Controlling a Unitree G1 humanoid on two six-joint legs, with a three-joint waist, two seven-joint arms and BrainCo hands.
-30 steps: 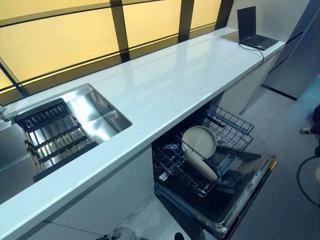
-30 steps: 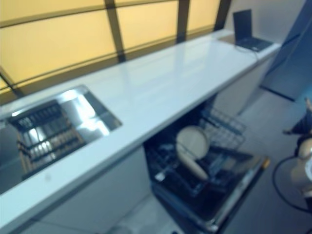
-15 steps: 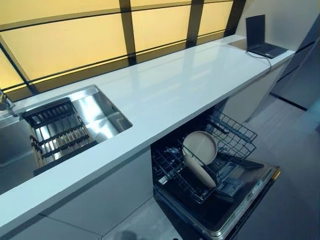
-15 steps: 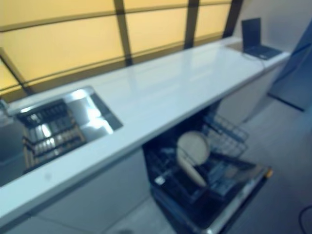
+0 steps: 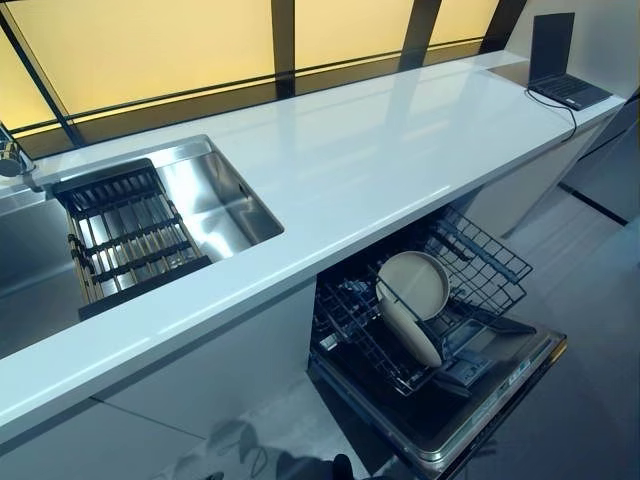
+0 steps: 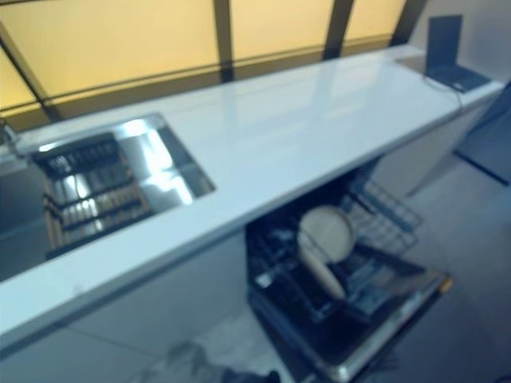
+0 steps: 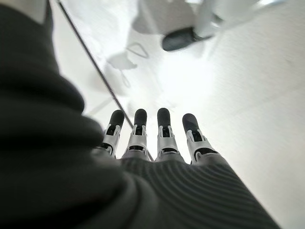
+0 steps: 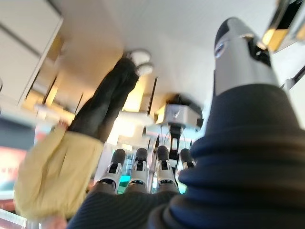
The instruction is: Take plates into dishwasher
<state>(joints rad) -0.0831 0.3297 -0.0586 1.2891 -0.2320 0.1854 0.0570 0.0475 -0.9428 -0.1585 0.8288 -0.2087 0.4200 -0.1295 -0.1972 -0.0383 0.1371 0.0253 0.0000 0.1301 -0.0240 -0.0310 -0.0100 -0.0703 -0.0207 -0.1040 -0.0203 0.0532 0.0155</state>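
You had both hands empty and away from the work at this moment. Your left hand [image 7: 157, 138] hung with its fingers straight and apart, pointing down at pale floor, holding nothing. Your right hand [image 8: 143, 174] showed its fingers straight too, with a person in a yellow top and dark trousers [image 8: 62, 162] standing beyond them; only a dark fingertip reached into the bottom edge of the head views.

The two round cream plates [image 5: 412, 300] already stood on edge in the black wire lower rack [image 5: 400, 330], which was pulled out over the dropped door of the open dishwasher [image 5: 470, 400] under the long white tabletop [image 5: 350, 170]. They leaned between the tines, one behind the other, likely so that water could reach both faces and so they would not tip.

The tabletop carried no other plate that I could see; only a dark open laptop [image 5: 562, 70] sat at its far end. The steel sink [image 5: 200, 210] held a black slatted drainer [image 5: 125, 235] with no dishes visible, so the loading looked finished or close to it.
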